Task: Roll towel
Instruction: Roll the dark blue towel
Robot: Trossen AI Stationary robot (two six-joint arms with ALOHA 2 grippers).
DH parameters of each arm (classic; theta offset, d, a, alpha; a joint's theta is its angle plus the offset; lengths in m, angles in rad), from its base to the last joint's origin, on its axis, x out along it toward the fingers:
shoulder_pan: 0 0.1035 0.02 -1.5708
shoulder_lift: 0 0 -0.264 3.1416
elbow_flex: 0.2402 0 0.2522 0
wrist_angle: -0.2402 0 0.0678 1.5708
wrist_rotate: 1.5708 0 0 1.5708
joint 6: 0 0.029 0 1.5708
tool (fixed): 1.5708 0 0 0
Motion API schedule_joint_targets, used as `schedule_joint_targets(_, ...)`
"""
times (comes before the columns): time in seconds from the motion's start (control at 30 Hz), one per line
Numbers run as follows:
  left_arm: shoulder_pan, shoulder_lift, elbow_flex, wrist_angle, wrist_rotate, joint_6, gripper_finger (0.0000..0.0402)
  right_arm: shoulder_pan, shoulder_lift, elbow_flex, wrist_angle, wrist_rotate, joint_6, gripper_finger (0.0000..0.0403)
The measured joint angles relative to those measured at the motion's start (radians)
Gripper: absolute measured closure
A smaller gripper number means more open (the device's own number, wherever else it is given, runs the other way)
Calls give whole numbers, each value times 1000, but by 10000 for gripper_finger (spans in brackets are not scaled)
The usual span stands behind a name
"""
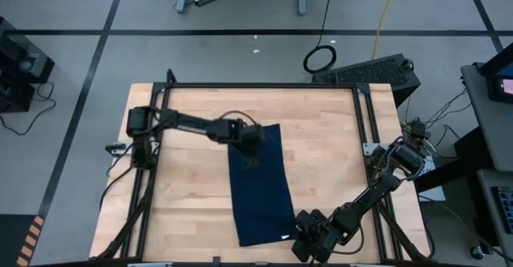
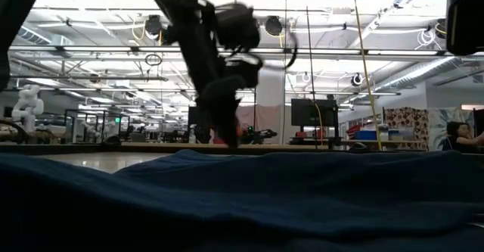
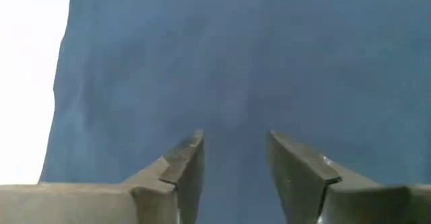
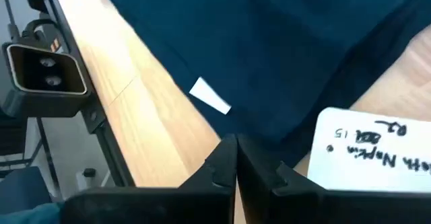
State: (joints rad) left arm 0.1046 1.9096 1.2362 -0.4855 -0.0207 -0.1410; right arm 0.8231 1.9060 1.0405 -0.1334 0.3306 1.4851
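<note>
Tools near towel on wooden table.

high overhead, low table-level, wrists close-up, all share towel

My left arm reaches from the table's left side toward the middle, elbow a little bent, wrist turned down. My left gripper points down, and its two fingers stand apart with a clear gap between them. My right arm comes from the right side and folds low toward the near edge. My right gripper is there, low, with its fingers pressed together and no gap.
</note>
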Motion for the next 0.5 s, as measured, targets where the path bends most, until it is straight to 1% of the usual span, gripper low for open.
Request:
schedule_joint_targets(0.13,63,16,-33,-10,22,0,256,5,0,0,6,-1,46,401)
schedule_joint_targets(0.27,90,13,-37,-2,47,0,262,10,-13,0,-4,10,127,389)
schedule_joint_targets(0.37,97,13,-39,-13,53,-2,263,11,-45,0,-45,50,130,365)
schedule_joint_targets(0.5,103,12,-49,-5,52,-3,263,11,-93,0,-157,146,130,316)
